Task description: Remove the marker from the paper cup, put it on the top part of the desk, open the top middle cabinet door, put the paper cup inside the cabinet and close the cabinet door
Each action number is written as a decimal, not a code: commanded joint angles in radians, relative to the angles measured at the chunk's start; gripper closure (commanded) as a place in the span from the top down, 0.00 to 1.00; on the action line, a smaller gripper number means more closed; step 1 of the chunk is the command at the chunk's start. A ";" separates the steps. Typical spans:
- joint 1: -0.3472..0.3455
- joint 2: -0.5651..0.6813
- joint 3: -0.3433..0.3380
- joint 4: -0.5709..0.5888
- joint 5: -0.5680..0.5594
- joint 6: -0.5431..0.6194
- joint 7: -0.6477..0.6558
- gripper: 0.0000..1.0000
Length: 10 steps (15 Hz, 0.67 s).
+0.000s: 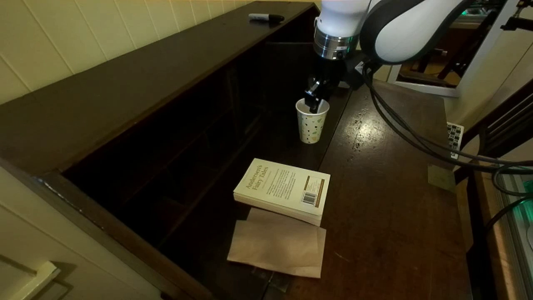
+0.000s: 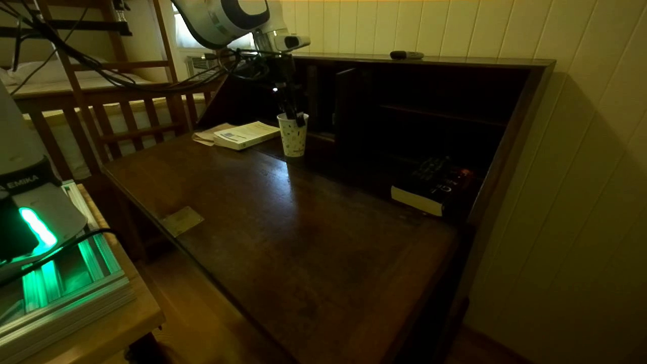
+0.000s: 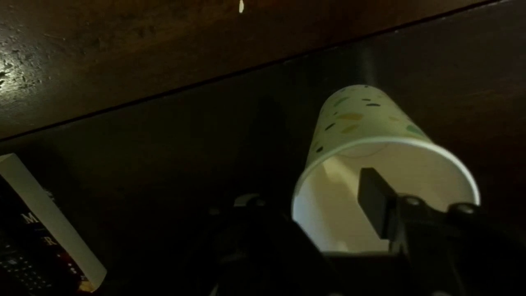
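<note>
The claw (image 1: 315, 104) loosely straddles the paper cup's (image 1: 311, 128) rim.

The gripper (image 2: 295, 116) reaches down into the mouth of an upright paper cup (image 2: 293, 140) on the desk (image 2: 283, 242). A marker (image 2: 407, 55) lies on the top ledge (image 2: 485, 61), and a dark cabinet door (image 2: 346, 111) stands open. Left of the cup, a white book (image 2: 247, 134) lies next to brown paper (image 2: 205, 137); to the right, a thick black book (image 2: 429, 188).
</note>
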 commanded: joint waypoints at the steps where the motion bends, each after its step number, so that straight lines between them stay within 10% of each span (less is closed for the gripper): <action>1: 0.024 0.055 -0.022 0.047 -0.017 0.027 0.018 0.25; 5: 0.050 0.104 -0.054 0.101 -0.034 0.057 0.078 0.00; 10: 0.098 0.148 -0.110 0.177 -0.061 0.078 0.140 0.01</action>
